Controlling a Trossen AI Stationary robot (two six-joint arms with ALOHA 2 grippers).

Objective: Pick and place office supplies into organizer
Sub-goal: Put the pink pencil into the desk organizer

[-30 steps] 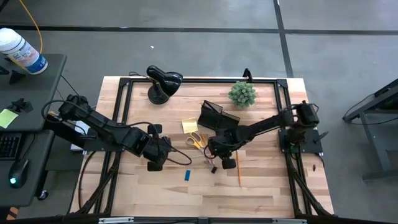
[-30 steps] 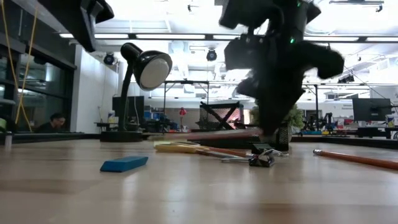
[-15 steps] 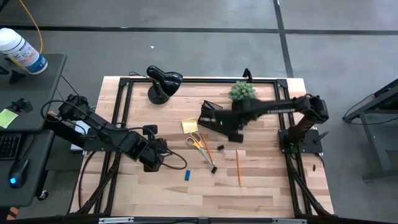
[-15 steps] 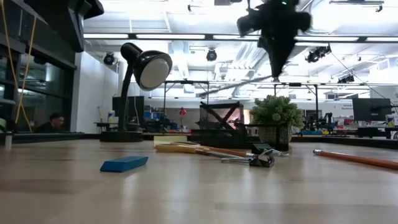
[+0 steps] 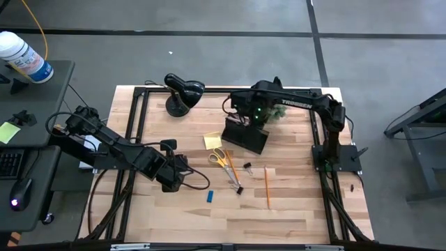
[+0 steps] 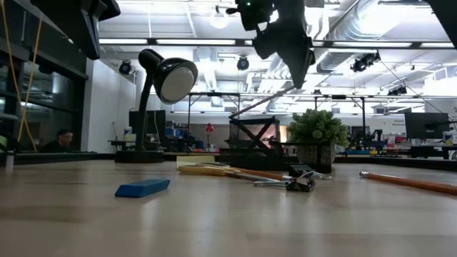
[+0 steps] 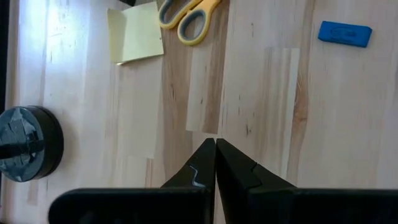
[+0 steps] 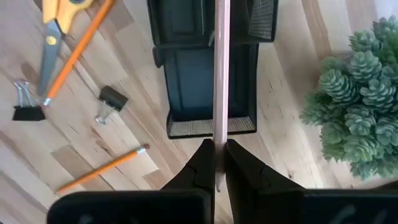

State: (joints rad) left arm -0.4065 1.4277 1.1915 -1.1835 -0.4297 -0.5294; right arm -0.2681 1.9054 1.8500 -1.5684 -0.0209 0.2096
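Note:
My right gripper (image 5: 254, 117) hangs above the black mesh organizer (image 5: 245, 134), shut on a pale wooden pencil (image 8: 221, 74). In the low view the pencil (image 6: 264, 102) slants down from the gripper (image 6: 301, 80). On the table lie orange-handled scissors (image 5: 221, 157), a yellow sticky-note pad (image 5: 212, 140), a blue block (image 5: 210, 196), two orange pencils (image 5: 267, 187) and two black clips (image 5: 247, 167). My left gripper (image 5: 174, 183) is shut and holds nothing, hovering left of the blue block; its closed tips (image 7: 216, 142) show over bare wood. My right gripper pinches the wooden pencil near one end (image 8: 217, 146) between its two fingers. The fingers come from above, pointing down, and lie across the pencil. The pencil is lifted clear, its long free part reaching out over the organizer and slanting a little downward.
A black desk lamp (image 5: 182, 93) stands at the far left of the table. A small green potted plant (image 8: 357, 118) stands right beside the organizer. A black metal frame (image 5: 139, 125) borders the table. Bare wood lies along the near edge.
My right gripper has risen from the table near the clips and gone toward the far edge, now over the organizer, turning its wrist on the way. The wooden pencil has gone with it, lifted clear of the table.

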